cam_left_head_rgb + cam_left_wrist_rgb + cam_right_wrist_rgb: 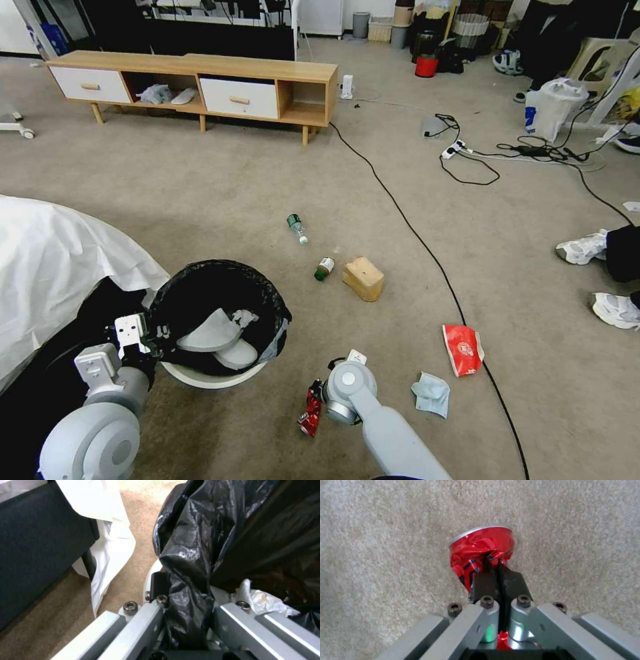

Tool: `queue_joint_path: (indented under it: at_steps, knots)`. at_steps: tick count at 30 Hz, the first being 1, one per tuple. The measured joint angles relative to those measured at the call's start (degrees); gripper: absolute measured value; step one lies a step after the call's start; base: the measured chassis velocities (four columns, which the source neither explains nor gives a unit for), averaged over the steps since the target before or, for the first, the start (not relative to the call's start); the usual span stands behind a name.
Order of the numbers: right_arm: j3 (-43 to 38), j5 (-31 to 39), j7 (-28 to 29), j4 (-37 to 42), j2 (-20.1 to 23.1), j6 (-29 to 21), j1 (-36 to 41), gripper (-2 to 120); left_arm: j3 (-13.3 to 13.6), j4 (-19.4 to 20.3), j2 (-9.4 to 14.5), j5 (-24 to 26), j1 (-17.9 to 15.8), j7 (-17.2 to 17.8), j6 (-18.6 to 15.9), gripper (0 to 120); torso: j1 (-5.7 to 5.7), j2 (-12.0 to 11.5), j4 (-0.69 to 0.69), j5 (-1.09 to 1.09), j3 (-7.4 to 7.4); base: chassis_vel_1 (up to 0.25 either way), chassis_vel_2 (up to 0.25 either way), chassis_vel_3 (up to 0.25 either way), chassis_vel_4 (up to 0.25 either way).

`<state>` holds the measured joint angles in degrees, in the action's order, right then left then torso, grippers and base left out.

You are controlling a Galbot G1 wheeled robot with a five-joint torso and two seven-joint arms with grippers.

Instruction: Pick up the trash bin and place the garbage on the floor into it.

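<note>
Low down, right gripper [498, 573] pinching crushed red can [480, 550], lettering unreadable

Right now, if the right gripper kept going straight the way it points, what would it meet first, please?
The right gripper, its jaws pinching the crushed red can, points down at the floor; likely carpet first, though depth is unclear.

1. The right gripper [496, 567] reaches out from its grey metal frame with its two black fingers [485, 580] pressed nearly together.
2. The fingers pinch a fold of a crushed red can [480, 547], which is dented and creased, with black markings on its side.
3. The can's silver rim faces away from the gripper.
4. Beige short-pile carpet [386, 530] lies all around the can.
</note>
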<state>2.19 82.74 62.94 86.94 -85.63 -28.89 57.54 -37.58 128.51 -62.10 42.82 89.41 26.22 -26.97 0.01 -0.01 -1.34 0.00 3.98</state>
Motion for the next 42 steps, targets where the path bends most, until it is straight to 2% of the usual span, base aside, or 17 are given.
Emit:
queue_joint_path:
  at_steps: [5,32,34,37,38,40,42]
  knots:
    - [0.23,0.74,0.73,1.67,0.73,0.13,0.01,0,0.42,0.01,0.12,-0.03,-0.08,-0.15,0.00,1,0.00,0.00,0.00,0.00,0.00,0.000,0.000,0.000,0.000]
    - [1.24,7.19,3.74,15.55,11.20,1.73,0.27,0,4.29,-1.87,1.74,0.16,-2.96,-0.31,-0.08,1,0.00,0.01,0.00,0.01,0.00,0.000,0.000,0.000,0.000]
    - [0.98,7.63,3.78,17.08,12.52,1.73,0.30,0,4.76,-2.25,1.93,0.16,-3.31,-0.28,-0.10,1,0.00,0.01,0.00,0.01,0.00,0.000,0.000,0.000,0.000]
    - [-0.20,9.14,3.06,20.73,18.18,1.58,0.40,0,5.91,-3.00,2.30,0.16,-3.87,-0.28,-0.10,1,0.00,0.01,0.00,0.02,-0.01,0.000,0.000,0.000,0.000]
    - [-0.20,9.14,3.06,20.73,18.18,1.58,0.40,0,5.91,-3.00,2.30,0.16,-3.87,-0.28,-0.10,1,0.00,0.01,0.00,0.02,-0.01,0.000,0.000,0.000,0.000]
    - [-1.79,10.00,2.29,22.77,22.61,1.20,0.53,0,6.90,-3.60,2.57,0.14,-4.20,-0.28,-0.10,1,0.00,0.01,-0.01,0.01,0.00,0.000,0.000,0.000,0.000]
    - [-2.19,10.18,2.17,23.31,23.65,1.14,0.58,0,7.14,-3.75,2.61,0.13,-4.31,-0.27,-0.10,1,0.00,0.01,-0.01,0.01,0.00,0.000,0.000,0.000,0.000]
